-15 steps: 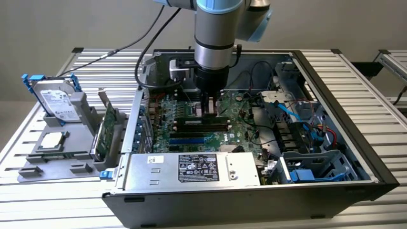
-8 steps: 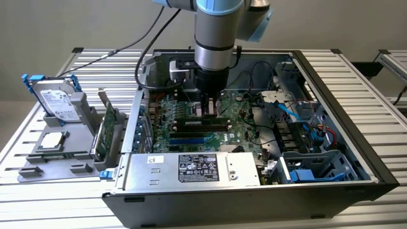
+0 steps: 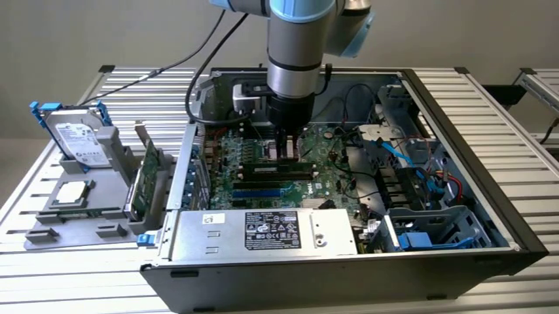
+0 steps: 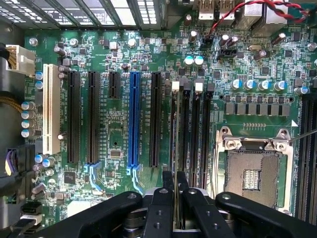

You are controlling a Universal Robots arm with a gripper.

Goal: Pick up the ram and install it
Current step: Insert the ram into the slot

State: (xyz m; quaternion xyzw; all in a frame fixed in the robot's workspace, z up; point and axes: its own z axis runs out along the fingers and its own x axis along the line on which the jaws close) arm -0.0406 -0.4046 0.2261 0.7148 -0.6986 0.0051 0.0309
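My gripper (image 3: 284,152) reaches down into the open computer case (image 3: 454,118), just above the motherboard (image 3: 262,190). In the wrist view the two black fingers (image 4: 163,198) stand close together, and the gripper (image 4: 175,181) is shut on the ram (image 4: 175,144). The ram shows edge-on as a thin strip running away from the fingertips. It is lined up along a black memory slot (image 4: 185,129) whose end carries a white latch (image 4: 175,85). I cannot tell whether the ram is seated in the slot or only resting above it.
The open processor socket (image 4: 252,168) lies beside the memory slots, and a blue slot (image 4: 133,119) and black expansion slots lie on their other side. At the exterior view's left a grey tray (image 3: 52,229) holds a hard drive (image 3: 77,139), a silver processor chip (image 3: 72,191) and an upright expansion card (image 3: 146,176). The power supply (image 3: 262,232) and blue cables (image 3: 397,150) crowd the case.
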